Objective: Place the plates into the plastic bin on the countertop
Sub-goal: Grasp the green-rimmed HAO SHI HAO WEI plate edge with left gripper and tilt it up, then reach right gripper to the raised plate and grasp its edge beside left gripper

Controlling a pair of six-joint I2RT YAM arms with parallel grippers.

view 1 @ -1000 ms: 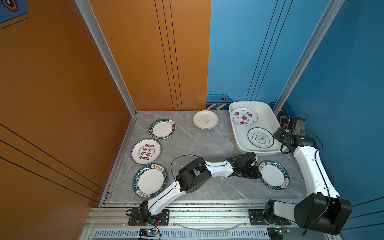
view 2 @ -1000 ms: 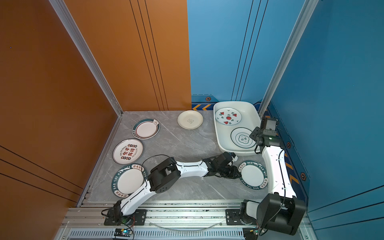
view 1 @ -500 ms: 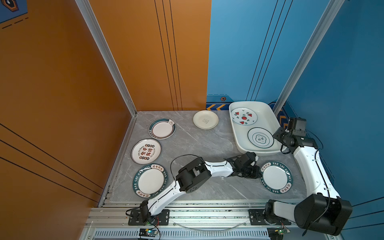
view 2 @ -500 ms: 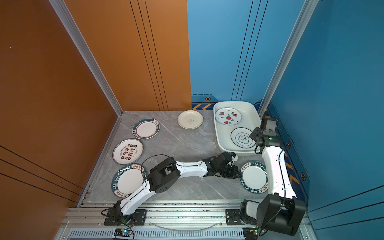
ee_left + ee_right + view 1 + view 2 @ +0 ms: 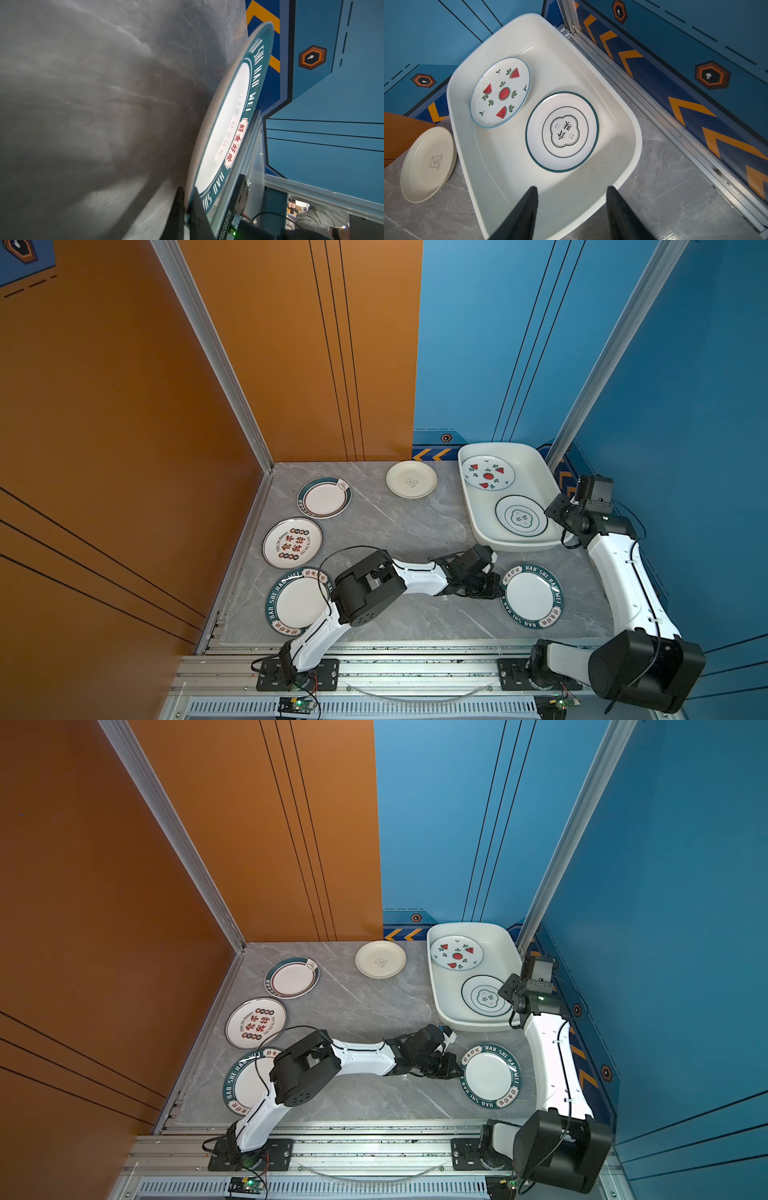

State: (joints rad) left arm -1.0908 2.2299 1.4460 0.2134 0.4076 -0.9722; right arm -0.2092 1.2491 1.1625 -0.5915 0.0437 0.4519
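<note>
"Grip check: left gripper (image 5: 187, 195)?"
"Clamped on the rim of a round white ceramic plate (image 5: 532, 596) with a dark green border lettered HAO SHI HAO WEI and red characters. It's at five o'clock on the grey marble countertop (image 5: 395, 522)."
"And the right gripper (image 5: 572, 199)?"
"Jaws apart over the white plastic bin (image 5: 532, 472) at two o'clock."

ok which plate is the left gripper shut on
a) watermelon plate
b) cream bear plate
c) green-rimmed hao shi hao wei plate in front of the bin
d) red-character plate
c: in the left wrist view the left gripper pinches the rim of the green-rimmed HAO SHI HAO WEI plate.
</note>
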